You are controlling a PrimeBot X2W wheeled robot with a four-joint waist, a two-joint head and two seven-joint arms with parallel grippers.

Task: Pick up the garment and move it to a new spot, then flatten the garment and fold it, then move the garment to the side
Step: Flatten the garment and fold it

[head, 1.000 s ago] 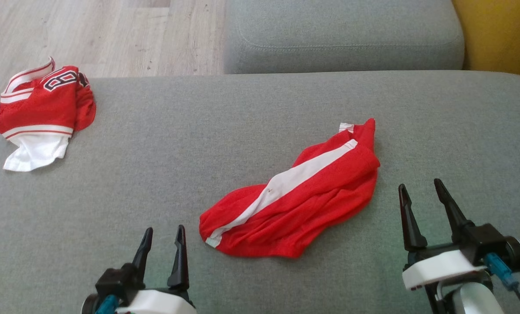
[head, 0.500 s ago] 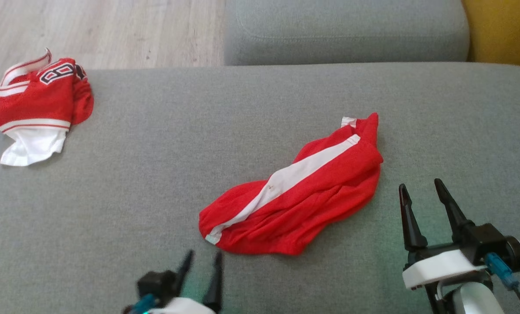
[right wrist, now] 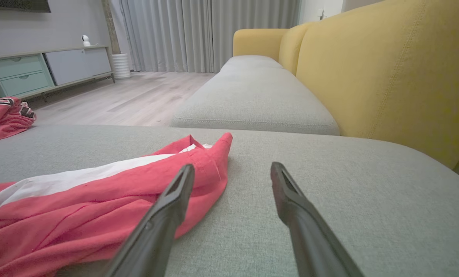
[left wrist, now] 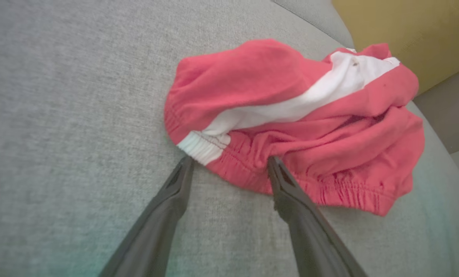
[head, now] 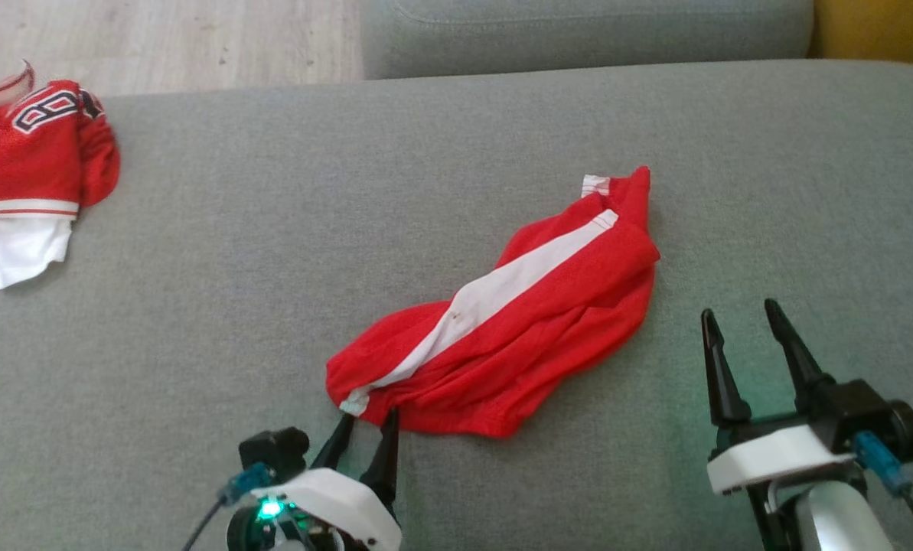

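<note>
With fingers (head: pixel 386 455) spread, the left gripper (head: pixel 370 417) meets the red shorts (head: pixel 533 321) at lower centre on the grey sofa (head: pixel 196 306); the right gripper (head: pixel 738 308), lower right, is likewise spread.

Upper left of the head view, the red jersey (head: pixel 31 153) runs off the left edge. Lower left of the right wrist view, the garment (right wrist: pixel 79 215) is cut off likewise.
</note>
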